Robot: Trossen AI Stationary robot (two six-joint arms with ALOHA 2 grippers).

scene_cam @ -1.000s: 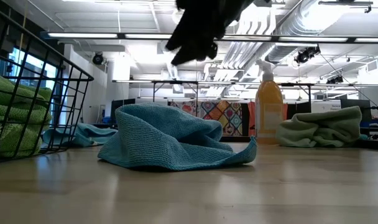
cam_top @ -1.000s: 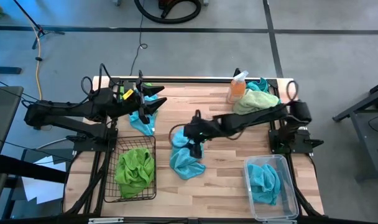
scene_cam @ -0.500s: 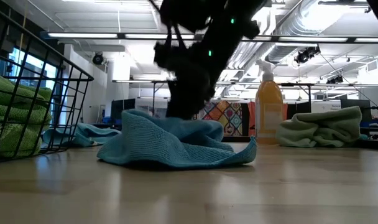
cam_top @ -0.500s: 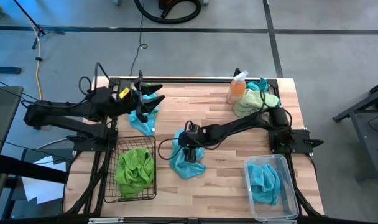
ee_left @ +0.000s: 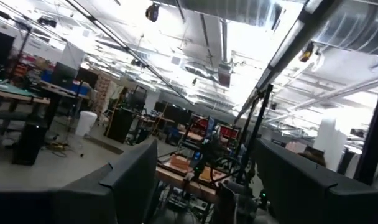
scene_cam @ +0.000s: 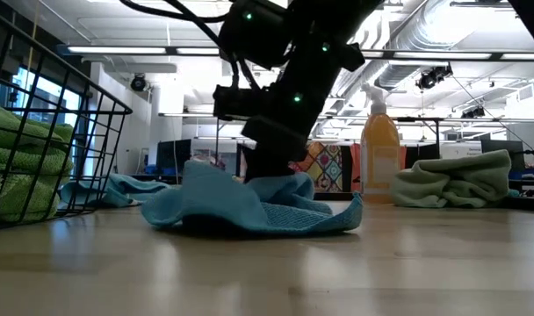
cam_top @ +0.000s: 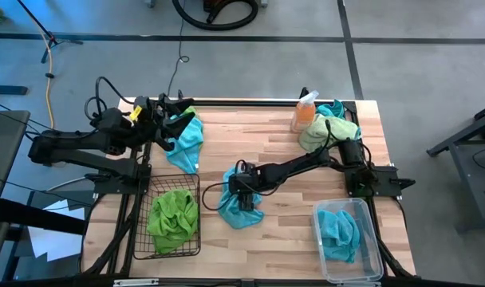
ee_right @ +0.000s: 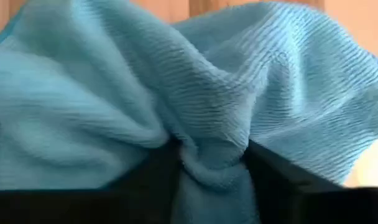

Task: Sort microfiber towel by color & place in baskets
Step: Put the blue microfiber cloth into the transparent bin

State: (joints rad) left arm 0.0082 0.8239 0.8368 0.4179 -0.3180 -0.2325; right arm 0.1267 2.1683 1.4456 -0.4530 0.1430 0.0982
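Observation:
A turquoise microfiber towel (cam_top: 239, 209) lies crumpled on the middle of the table, and my right gripper (cam_top: 244, 196) stands down on it, shut on a fold. In the low view that gripper (scene_cam: 267, 175) comes down into the towel's (scene_cam: 249, 206) top. A second turquoise towel (cam_top: 187, 142) lies at the far left. My left gripper (cam_top: 172, 127) hovers open beside it, tipped upward, with nothing between its fingers (ee_left: 133, 177). The black wire basket (cam_top: 199, 215) holds a green towel (cam_top: 172, 217). The clear basket (cam_top: 372, 231) holds a turquoise towel (cam_top: 338, 231). My right gripper pinches a bunched ridge of the towel (ee_right: 211, 163) between its two fingers (ee_right: 156, 177), near the towel's middle. The fingers come from above, slanting steeply down. Several gathered layers sit between them. The rest of the towel lies slack on the table.
An orange spray bottle (cam_top: 304, 112) stands at the far right beside a pale green towel (cam_top: 326, 131), with another turquoise one (cam_top: 335, 107) behind it. Bare wood shows between the two baskets at the near edge.
My right gripper has dropped from above the table onto the middle turquoise towel, tipping more steeply down, and its fingers have gathered a fold; the towel's top has bunched up around them. My left arm has drawn back toward the table's left edge and tipped upward.

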